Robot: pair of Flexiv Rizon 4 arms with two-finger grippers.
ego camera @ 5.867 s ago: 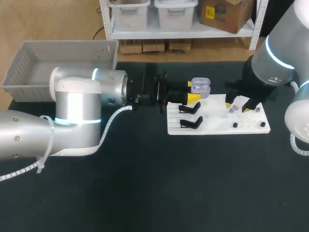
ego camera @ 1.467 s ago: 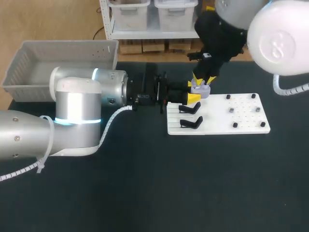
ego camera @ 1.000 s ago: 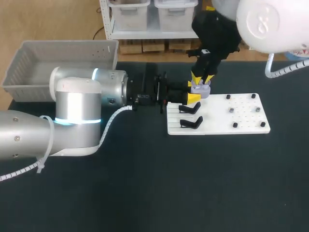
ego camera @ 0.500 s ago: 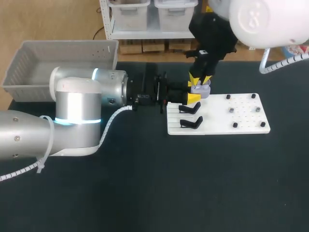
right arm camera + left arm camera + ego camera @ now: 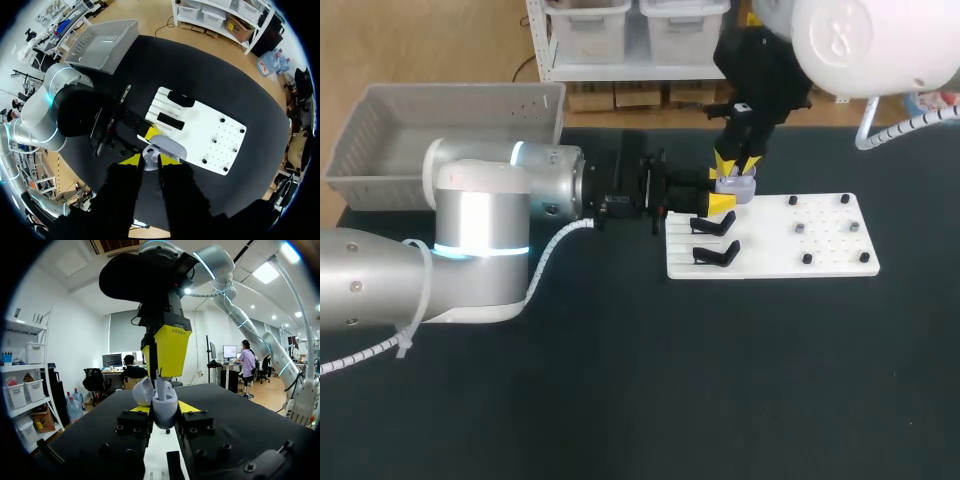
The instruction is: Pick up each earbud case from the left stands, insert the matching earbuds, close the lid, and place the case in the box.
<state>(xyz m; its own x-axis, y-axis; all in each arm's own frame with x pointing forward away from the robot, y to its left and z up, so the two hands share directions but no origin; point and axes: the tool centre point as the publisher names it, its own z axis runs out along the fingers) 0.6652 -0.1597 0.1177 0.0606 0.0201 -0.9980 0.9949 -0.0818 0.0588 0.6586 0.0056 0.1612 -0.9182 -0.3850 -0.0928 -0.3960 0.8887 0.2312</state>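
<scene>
A lavender earbud case (image 5: 738, 187) with its lid up hangs at the white board's (image 5: 770, 250) far edge, toward its left part, and my left gripper (image 5: 722, 190) is shut on it from both sides. In the left wrist view the case (image 5: 165, 415) sits between the yellow tips of the left gripper (image 5: 163, 409), its lid (image 5: 142, 391) tipped back. My right gripper (image 5: 740, 163) points straight down over the case, shut on a white earbud (image 5: 161, 390) whose end reaches into the open case. In the right wrist view that earbud (image 5: 148, 163) shows between the right gripper's (image 5: 150, 161) tips, above the case (image 5: 167, 146).
Two black stands (image 5: 715, 225) (image 5: 717, 254) stand on the board's left part, and small dark pegs (image 5: 800, 228) dot its right part. A grey box (image 5: 450, 92) stands at the table's far left corner. Dark table cloth lies in front of the board.
My right arm has come from the pegs on the board's right to above the case, carrying an earbud. Over the last second it has hardly shifted. The left arm has stayed put.
</scene>
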